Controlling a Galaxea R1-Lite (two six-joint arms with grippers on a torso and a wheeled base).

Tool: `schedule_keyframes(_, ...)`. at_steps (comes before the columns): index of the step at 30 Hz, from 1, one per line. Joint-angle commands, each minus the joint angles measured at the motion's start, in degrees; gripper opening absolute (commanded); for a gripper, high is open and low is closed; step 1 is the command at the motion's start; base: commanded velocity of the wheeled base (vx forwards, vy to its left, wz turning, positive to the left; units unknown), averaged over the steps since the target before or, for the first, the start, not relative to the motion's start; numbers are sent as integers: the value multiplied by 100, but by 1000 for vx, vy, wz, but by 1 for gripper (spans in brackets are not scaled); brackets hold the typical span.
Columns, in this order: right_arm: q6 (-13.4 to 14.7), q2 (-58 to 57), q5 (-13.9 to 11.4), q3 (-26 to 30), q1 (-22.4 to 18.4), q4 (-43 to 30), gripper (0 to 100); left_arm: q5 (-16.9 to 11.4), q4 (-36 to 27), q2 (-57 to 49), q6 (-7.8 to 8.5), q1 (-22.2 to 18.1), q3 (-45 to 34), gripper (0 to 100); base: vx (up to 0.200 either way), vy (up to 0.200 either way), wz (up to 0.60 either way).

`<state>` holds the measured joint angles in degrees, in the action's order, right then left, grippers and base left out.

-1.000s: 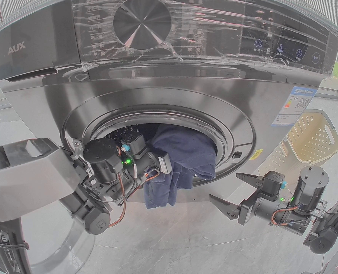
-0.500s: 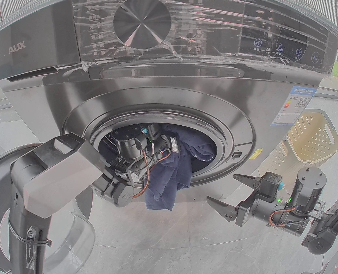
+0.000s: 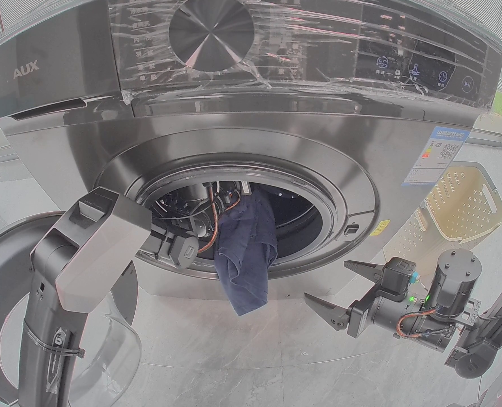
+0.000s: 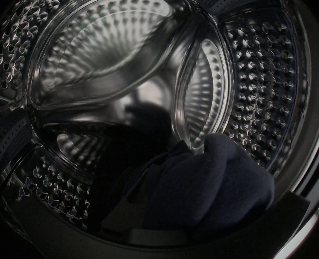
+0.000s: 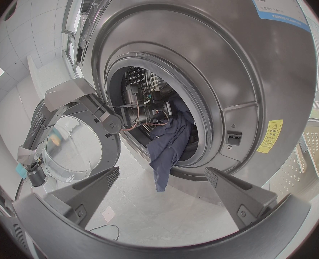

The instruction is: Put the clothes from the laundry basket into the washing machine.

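Observation:
A navy garment (image 3: 245, 250) hangs out over the lower rim of the washing machine (image 3: 251, 137) opening, its tail reaching toward the floor. My left arm (image 3: 92, 244) goes into the drum, wrist past the door ring. Inside the steel drum (image 4: 105, 54), the rest of the navy garment (image 4: 206, 184) is bunched in my left gripper (image 4: 159, 223), which looks shut on it. My right gripper (image 3: 327, 282) hovers open and holds nothing, low in front of the machine to the right of the opening. From its own view the right gripper (image 5: 161, 169) faces the navy garment (image 5: 168, 144).
The round glass door (image 3: 2, 289) stands swung open at the left, behind my left arm. A cream perforated laundry basket (image 3: 466, 204) stands to the right of the machine, and no clothes show in the part I see. Grey tiled floor (image 3: 296, 363) lies in front.
My left arm has pushed deeper into the drum, taking the garment's bulk inside; less cloth now fills the opening and a narrower tail hangs out. The right gripper barely shifted.

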<state>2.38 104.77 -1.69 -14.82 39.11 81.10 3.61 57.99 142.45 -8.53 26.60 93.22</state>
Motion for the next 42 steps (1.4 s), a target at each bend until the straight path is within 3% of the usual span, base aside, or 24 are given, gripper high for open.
schedule_keyframes(1,0,35,2,15,9,2,100,131,-262,222,-70,12,627,0,0,0,0)
schedule_keyframes(11,0,35,11,23,9,2,100,298,-341,336,-70,12,847,0,0,0,0)
schedule_keyframes(12,0,35,11,23,0,2,100,342,-376,345,-70,12,873,100,0,0,0)
schedule_keyframes(16,0,35,11,32,0,11,100,369,-411,310,-131,29,776,100,0,0,0)
schedule_keyframes(23,0,35,2,32,0,2,100,263,-1018,-332,-324,205,-305,100,0,0,0)
schedule_keyframes(31,0,35,2,32,0,2,100,-44,-1246,-534,-316,381,-1016,100,0,0,0)
schedule_keyframes(36,0,35,-6,23,0,2,100,-317,-1466,-560,-131,443,-1570,100,0,0,0)
schedule_keyframes(40,0,35,-6,15,0,2,100,-387,-1466,-543,54,460,-1755,100,0,0,0)
schedule_keyframes(42,0,35,2,15,0,2,100,-387,-1466,-516,71,460,-1764,100,0,0,0)
